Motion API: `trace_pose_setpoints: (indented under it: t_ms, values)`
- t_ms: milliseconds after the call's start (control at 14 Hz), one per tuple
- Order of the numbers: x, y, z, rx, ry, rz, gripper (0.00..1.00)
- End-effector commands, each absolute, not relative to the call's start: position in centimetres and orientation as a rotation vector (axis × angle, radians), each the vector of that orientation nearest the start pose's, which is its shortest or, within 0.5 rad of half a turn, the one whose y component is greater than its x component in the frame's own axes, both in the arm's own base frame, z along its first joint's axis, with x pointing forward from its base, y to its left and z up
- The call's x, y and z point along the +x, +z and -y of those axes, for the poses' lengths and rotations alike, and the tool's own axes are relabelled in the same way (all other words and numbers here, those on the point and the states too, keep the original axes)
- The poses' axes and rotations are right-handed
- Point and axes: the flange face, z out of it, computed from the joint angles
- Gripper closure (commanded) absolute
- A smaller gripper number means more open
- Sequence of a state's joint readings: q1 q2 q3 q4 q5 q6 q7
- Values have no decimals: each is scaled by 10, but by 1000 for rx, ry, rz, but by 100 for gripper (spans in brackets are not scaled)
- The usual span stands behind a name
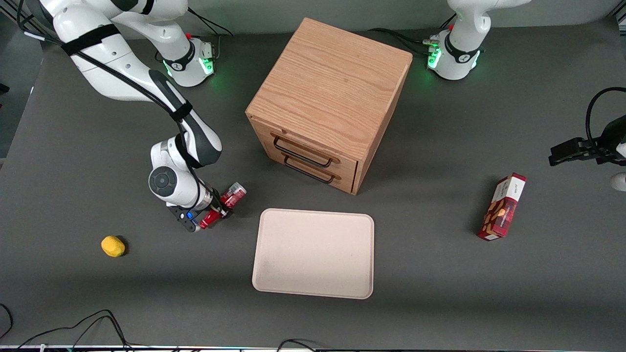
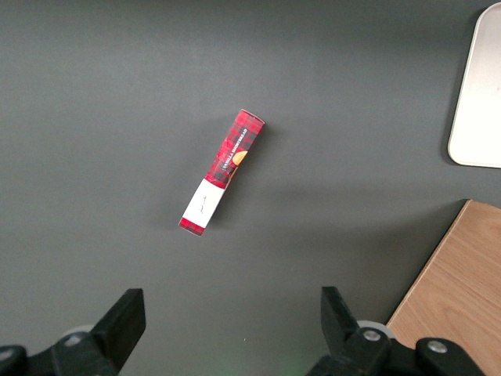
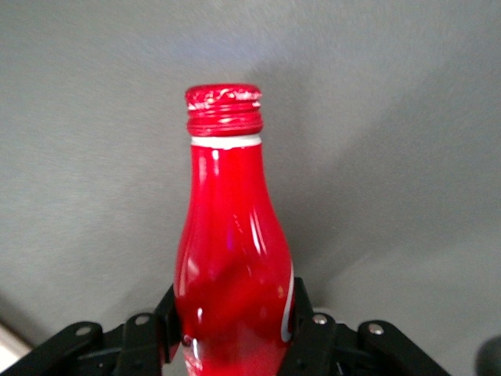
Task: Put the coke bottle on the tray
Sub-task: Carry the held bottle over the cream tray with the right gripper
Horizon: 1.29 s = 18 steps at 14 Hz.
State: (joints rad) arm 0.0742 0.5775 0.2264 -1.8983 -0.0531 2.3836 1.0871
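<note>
Red and slim, the capped coke bottle [image 1: 222, 205] lies tilted, pinched between the right arm's closed black fingers [image 3: 301, 325] just off the bench, its long axis slanting beside the nearby flat cream rectangular tray [image 1: 314, 253].

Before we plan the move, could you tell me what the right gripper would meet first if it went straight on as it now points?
Probably bare table: the gripper, shut on the tilted coke bottle, points almost straight down beside the tray.

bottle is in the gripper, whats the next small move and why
Probably carry it sideways over the tray. The gripper is shut on the bottle beside the tray, nearer the working arm's end, and the bottle is not yet above the tray.
</note>
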Motion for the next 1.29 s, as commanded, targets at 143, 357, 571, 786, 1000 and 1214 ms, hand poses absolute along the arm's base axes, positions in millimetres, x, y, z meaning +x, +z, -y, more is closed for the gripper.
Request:
trace_pose_setpoints:
  t_ms: [143, 357, 571, 786, 1000, 1214]
  values:
    - [665, 325, -194, -2953, 170, -999, 100]
    - [693, 388, -198, -2973, 140, -824, 100]
    - [710, 416, -227, -2974, 73, -572, 100]
    - [721, 389, -285, -2938, 24, -378, 100]
    - [721, 317, -319, -2965, -6, -292, 100]
    - [722, 258, -324, -2980, 4, -248, 100]
